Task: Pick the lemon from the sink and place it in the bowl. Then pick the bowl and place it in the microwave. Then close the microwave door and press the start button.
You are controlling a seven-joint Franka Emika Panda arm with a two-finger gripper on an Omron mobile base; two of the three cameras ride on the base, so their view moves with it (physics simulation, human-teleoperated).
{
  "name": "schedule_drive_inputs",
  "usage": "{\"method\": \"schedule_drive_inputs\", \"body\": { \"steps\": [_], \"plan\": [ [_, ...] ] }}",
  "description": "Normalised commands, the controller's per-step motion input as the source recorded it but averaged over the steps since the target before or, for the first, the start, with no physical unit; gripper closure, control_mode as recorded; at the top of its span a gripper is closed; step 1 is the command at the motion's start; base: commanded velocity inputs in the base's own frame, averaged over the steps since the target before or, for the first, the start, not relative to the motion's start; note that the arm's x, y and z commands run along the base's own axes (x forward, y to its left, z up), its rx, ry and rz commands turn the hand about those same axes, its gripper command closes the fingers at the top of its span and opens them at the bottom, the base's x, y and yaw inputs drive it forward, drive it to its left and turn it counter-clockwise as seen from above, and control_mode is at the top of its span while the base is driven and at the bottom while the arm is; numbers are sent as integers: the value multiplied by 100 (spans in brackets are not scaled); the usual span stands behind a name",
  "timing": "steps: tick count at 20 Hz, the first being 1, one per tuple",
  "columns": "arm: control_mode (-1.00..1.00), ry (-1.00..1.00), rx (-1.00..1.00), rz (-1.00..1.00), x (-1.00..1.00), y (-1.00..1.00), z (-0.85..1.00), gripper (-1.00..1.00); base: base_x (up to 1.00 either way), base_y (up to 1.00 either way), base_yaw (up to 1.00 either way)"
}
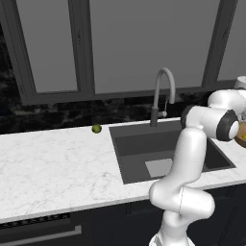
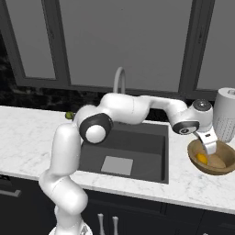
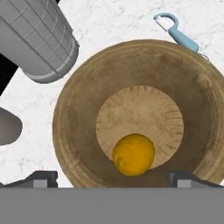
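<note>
Pincer hangs directly above the wooden bowl, fingers spread wide, holding nothing; the two dark fingertips sit far apart at the bottom of the hand view, one on each side of the lemon. Lemon rests free on the bowl's pale inner floor, toward its near edge, touching neither finger. In the right base view the pincer points down over the bowl, lemon visible inside as an orange spot. Bowl stands on the white marble tabletop, right of the sink. Sink is dark grey with a pale square patch on its floor, arched tap behind it. Grey gridded cylinder stands just beside the bowl, at its upper left in the hand view; a light blue peeler lies on the tabletop just past the rim. Small green fruit sits on the tabletop left of the sink, near the back wall.
</note>
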Motion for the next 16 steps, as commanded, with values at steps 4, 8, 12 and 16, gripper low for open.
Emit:
{"method": "schedule_drive_inputs", "body": {
  "steps": [4, 8, 12, 16],
  "plan": [
    [-100, 16, -4, 9, 22, 27, -7, -100, 0, 0, 0],
    [-100, 17, -4, 15, 12, 16, -14, -100, 0, 0, 0],
    [-100, 13, -1, 16, 4, 3, -17, -100, 0, 0, 0],
    [-100, 9, 0, 17, 0, 0, -26, -100, 0, 0, 0]
  ]
}}
